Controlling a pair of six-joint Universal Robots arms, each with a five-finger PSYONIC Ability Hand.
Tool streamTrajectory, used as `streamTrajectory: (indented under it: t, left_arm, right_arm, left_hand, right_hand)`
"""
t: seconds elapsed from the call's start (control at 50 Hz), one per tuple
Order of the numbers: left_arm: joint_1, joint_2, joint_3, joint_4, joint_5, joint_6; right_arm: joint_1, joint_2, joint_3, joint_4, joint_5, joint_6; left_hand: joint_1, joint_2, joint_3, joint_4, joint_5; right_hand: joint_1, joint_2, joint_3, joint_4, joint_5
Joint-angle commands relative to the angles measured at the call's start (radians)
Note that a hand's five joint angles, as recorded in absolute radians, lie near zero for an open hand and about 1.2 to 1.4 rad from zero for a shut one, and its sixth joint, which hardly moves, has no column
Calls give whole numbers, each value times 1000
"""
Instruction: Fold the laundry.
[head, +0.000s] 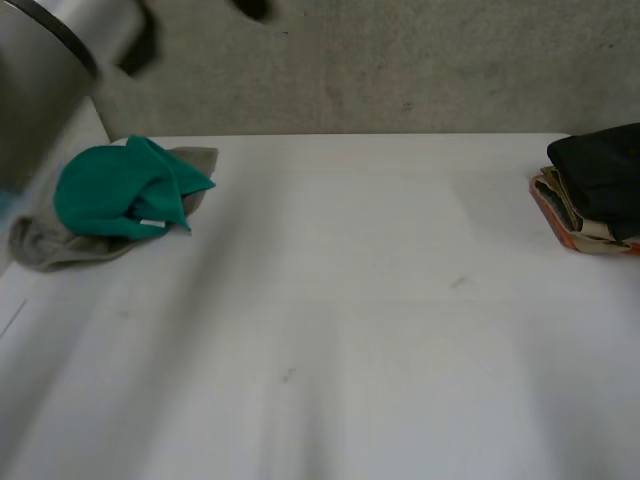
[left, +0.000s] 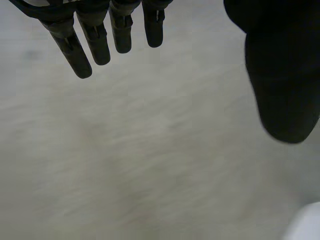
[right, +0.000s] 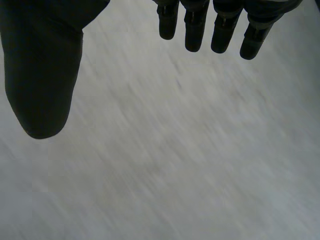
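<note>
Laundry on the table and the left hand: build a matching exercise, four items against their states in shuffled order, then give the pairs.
1. green cloth
2. grey cloth
3. black garment
4. left hand

A. open, holding nothing
B. tops the folded pile
C. crumpled on top of another cloth
D. lies beneath another cloth

Pairs: 1-C, 2-D, 3-B, 4-A.

Crumpled green cloth (head: 120, 190) lies left; folded stack (head: 595, 195) right.
</note>
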Motion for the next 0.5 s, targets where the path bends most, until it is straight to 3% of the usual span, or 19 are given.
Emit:
streamTrajectory:
  t: [0.02, 0.12, 0.2, 0.34, 0.36, 0.4, 0.44, 0.5]
  left_arm:
    - [282, -142, 2, 4, -53, 139]
    - [391, -388, 13, 28, -52, 359]
    - [451, -601, 63, 103, -29, 484]
    - [497, -832, 189, 186, 137, 515]
    - [502, -873, 230, 190, 149, 512]
    - [499, -932, 293, 188, 143, 512]
    - [488, -949, 336, 191, 120, 512]
    - [466, -938, 341, 199, 65, 509]
  right_arm:
    - [247, -102, 359, -56, -160, 45]
    - [375, -99, 567, 11, -167, -51]
    - [398, -84, 683, 28, -161, -144]
    - [407, -55, 795, 22, -149, -231]
    - [403, -55, 804, 21, -149, -231]
    - [397, -53, 826, 16, -146, -233]
    - [395, -53, 838, 15, -141, -239]
    - [393, -53, 843, 14, -140, -241]
  left_hand:
    - [41, 28, 22, 30, 12]
    - [26, 13, 7, 16, -3]
    - [29, 16, 10, 18, 0]
    - [82, 69, 63, 71, 53]
    - [189, 177, 170, 179, 161]
    - [623, 610, 604, 612, 594]
    - [1206, 1193, 1187, 1195, 1177]
    - [1209, 1196, 1190, 1198, 1180]
  right_hand:
    - [-32, -45, -33, -28, -40]
    - [-32, -45, -33, -28, -40]
    - [-32, -45, -33, -28, -40]
    - [-32, -45, -33, -28, -40]
    - [-32, -45, -33, -28, -40]
    - [-32, -45, -33, -28, -40]
    - [-32, -45, -33, -28, -40]
    - [-32, -45, -33, -28, -40]
